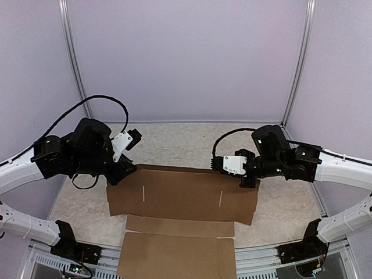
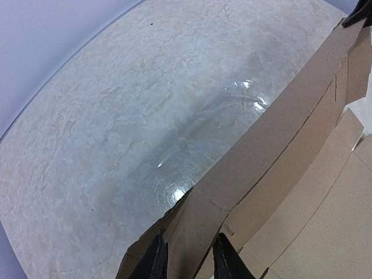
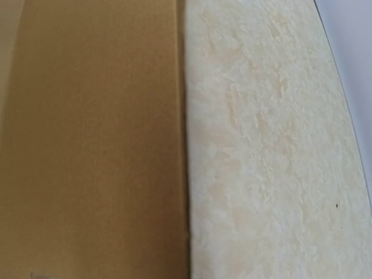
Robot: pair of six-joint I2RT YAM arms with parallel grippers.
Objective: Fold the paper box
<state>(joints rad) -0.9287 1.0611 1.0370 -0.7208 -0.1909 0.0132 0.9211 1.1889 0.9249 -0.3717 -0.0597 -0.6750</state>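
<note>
The paper box [image 1: 180,197] is a partly folded brown cardboard sheet with two slots, and its near panels hang over the table's front edge. My left gripper [image 1: 120,174] is at the sheet's far-left corner. In the left wrist view its black fingertips [image 2: 157,258] stand a little apart, with the end of the far flap [image 2: 302,116] between them but not yet gripped, and raised high above the table. My right gripper [image 1: 250,182] rests at the sheet's far-right corner. The right wrist view shows only the cardboard [image 3: 93,145] and the table; its fingers are out of frame.
The table [image 1: 174,142] has a pale marbled top and lilac walls on three sides, with aluminium posts [image 1: 296,64] at the back corners. Black cables loop above both arms. Bare table lies beyond the sheet's far edge [image 2: 145,104] and to its right [image 3: 267,163].
</note>
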